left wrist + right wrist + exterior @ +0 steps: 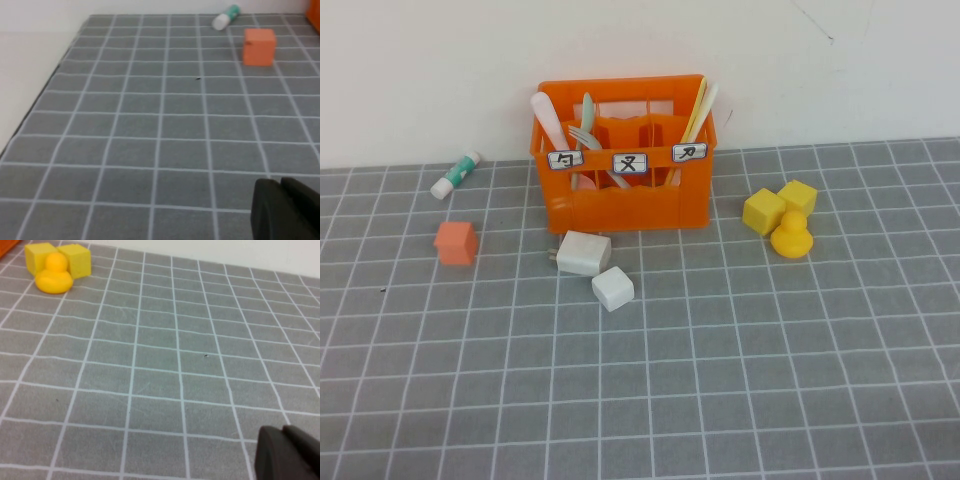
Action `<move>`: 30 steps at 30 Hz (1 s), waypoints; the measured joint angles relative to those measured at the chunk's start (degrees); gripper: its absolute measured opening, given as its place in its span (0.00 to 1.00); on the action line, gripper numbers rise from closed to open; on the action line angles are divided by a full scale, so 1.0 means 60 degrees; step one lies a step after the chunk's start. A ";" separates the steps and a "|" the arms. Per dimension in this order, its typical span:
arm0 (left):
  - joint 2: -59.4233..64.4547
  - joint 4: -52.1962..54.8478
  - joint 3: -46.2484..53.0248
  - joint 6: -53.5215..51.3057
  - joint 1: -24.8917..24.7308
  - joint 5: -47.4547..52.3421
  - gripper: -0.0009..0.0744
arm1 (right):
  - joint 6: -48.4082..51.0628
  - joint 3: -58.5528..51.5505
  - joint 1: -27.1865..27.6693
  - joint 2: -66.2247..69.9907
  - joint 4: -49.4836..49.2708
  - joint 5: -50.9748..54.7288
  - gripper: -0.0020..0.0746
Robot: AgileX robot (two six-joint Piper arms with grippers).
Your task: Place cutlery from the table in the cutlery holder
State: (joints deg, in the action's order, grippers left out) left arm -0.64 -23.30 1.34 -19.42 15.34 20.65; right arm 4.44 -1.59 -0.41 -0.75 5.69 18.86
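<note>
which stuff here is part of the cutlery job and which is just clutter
Job: pink spoon, green spoon, grey fork, all in the orange cutlery holder; left gripper and right gripper, shut, low over bare table.

Clutter: white blocks, orange block, yellow blocks, duck, tube, yellow sticks.

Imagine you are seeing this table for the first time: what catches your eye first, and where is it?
The bright orange cutlery holder stands at the back of the table by the wall, with the pink spoon, mint-green spoon and grey fork upright inside. To its right sits a yellow duck touching two yellow blocks. The left gripper and right gripper are shut, low over bare table.
</note>
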 joint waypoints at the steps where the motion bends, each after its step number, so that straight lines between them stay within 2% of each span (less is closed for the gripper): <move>1: 0.0000 0.0276 0.0000 0.0330 0.0062 -0.0025 0.01 | 0.0000 0.0000 0.0000 0.0000 0.0000 0.0000 0.02; 5: 0.0000 0.1370 0.0000 0.1150 0.0128 -0.0151 0.01 | 0.0000 0.0000 0.0000 0.0000 0.0000 0.0000 0.02; 10: 0.0000 0.2018 0.0000 0.1265 -0.0042 -0.0173 0.01 | 0.0000 0.0000 0.0000 0.0000 0.0000 0.0000 0.02; 19: 0.0000 0.2135 0.0000 0.1265 -0.2225 -0.0210 0.01 | 0.0000 0.0000 0.0000 0.0000 0.0000 0.0000 0.02; 30: 0.0000 0.2115 0.0000 0.1265 -0.2354 -0.0214 0.01 | 0.0000 0.0000 0.0000 0.0000 0.0000 0.0000 0.02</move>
State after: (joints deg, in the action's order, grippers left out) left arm -0.64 -10.61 1.34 -11.83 1.22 19.36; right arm 4.44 -1.59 -0.41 -0.75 5.69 18.86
